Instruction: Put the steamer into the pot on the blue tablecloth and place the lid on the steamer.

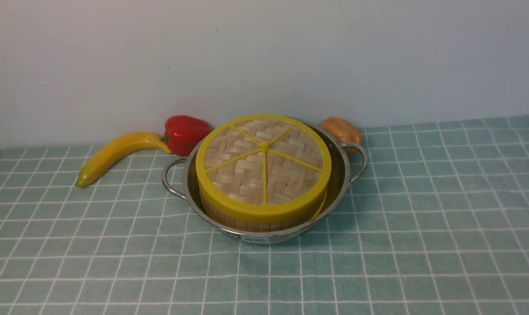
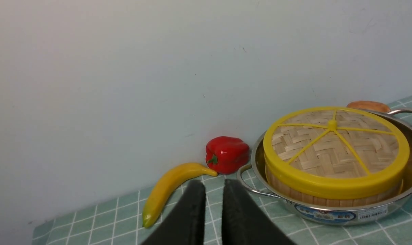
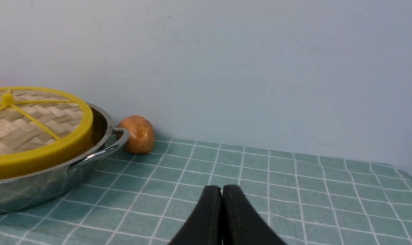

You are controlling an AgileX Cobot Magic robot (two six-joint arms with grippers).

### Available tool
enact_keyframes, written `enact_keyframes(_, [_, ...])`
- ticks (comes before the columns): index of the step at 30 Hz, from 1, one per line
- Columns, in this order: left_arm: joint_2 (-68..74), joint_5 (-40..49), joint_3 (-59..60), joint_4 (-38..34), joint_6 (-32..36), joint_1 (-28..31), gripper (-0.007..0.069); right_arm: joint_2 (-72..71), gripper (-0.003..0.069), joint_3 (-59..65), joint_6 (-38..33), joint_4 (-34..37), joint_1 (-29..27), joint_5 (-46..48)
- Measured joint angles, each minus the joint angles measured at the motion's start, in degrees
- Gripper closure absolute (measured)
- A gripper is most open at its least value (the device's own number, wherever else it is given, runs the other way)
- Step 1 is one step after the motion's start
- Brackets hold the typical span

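The pot stands on the blue tablecloth near the back wall. The steamer sits inside it; only its slatted side wall shows. The lid lies flat on top of the steamer and hides its contents. Neither gripper shows in the front view. My left gripper is empty, its fingers a narrow slit apart, short of the pot's left handle. My right gripper is shut and empty, over the cloth to the right of the pot.
A banana and a red bell pepper lie behind the pot on the left. A brown potato lies behind its right handle. The wall runs close behind them.
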Motion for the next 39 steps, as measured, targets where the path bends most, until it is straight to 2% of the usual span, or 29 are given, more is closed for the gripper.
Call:
enact_keyframes(5, [0.00,0.00,0.00,0.00,0.00,0.00,0.0539,-3.19,0.0620,0.85,0.93,-0.13,-1.67,1.87])
enact_keyframes(28, [-0.81,-1.45,1.55,0.00,0.00,0.00,0.0508,-3.19,0.0568,0.91,1.57,-0.20,-1.73,2.26])
enact_keyframes(32, [-5.37,-6.30,8.69,0.00,0.00,1.66,0.0496,-3.19,0.0554,0.96,1.57,-0.20,-1.73,2.26])
enact_keyframes(39, [-9.53,-10.89,22.51,0.00,0.27,9.65,0.0487,-3.35,0.0525,0.96,1.57,-0.20,-1.73,2.46])
